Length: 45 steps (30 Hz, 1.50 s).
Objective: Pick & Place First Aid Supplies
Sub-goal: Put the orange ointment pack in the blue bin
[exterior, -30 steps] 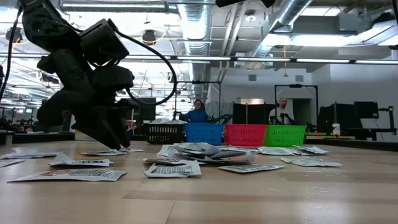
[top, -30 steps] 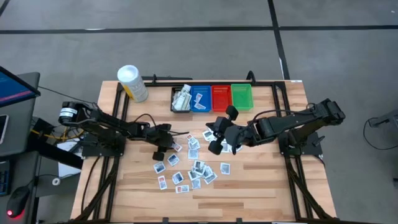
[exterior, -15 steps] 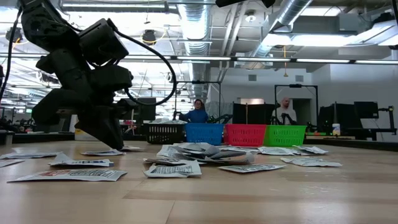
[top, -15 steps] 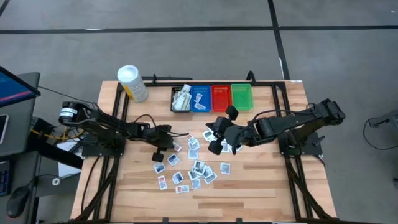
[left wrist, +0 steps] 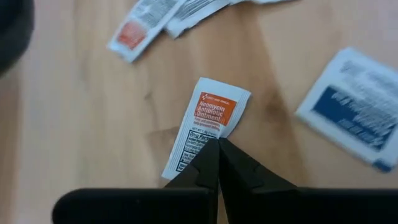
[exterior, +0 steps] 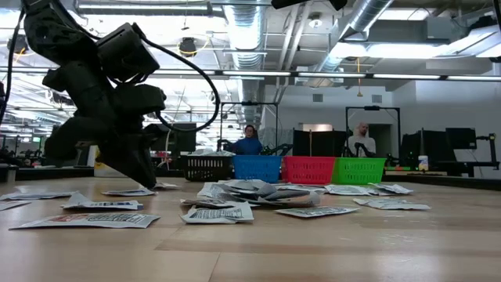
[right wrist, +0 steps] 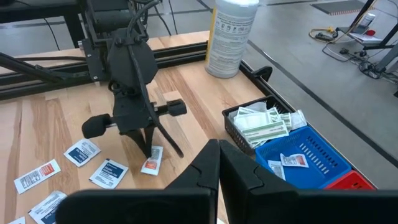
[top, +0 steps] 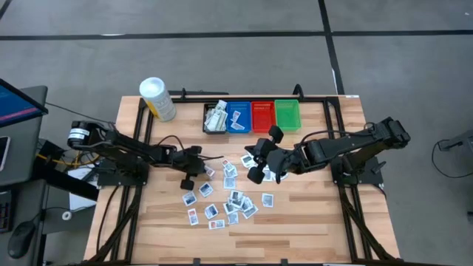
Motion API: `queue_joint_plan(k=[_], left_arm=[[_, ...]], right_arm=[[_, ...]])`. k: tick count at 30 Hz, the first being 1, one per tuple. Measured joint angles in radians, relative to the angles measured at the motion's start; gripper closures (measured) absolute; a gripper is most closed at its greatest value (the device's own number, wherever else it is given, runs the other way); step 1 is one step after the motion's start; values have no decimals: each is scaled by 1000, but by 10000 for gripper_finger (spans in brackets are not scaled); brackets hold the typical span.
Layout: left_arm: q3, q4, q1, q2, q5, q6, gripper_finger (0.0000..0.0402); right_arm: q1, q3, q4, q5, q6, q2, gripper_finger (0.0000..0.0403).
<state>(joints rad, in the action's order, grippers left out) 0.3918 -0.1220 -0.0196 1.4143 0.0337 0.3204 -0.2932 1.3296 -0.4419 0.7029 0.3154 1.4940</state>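
Small flat white packet with an orange label (left wrist: 207, 129) is lying on the light wooden table (top: 310, 222); left gripper (left wrist: 217, 144), fingers pressed together, is pinching its edge. Right gripper (right wrist: 219, 149), closed empty, is hovering above the pile.

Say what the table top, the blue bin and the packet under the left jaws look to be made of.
Table top: wood planks, matte; grain and seams show.
Blue bin: likely moulded plastic, slotted floor, slight sheen.
Packet: seemingly paper or foil laminate; flat, printed, crimped edge.
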Motion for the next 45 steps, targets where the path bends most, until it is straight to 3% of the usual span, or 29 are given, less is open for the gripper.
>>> queue_joint_plan(k=[11, 20, 31, 36, 45], left_arm=[[1, -34, -1, -85, 67, 124, 394], [3, -193, 3, -111, 117, 317, 394], [128, -230, 154, -110, 124, 329, 394], [227, -229, 253, -62, 74, 330, 394], [449, -226, 364, 179, 13, 404, 394]], right_arm=[[0, 0, 0, 0, 0, 0, 402], [0, 0, 0, 0, 0, 0, 402], [-1, 0, 0, 0, 0, 0, 402], [7, 0, -13, 1, 0, 0, 402], [35, 0, -28, 1, -3, 0, 402]])
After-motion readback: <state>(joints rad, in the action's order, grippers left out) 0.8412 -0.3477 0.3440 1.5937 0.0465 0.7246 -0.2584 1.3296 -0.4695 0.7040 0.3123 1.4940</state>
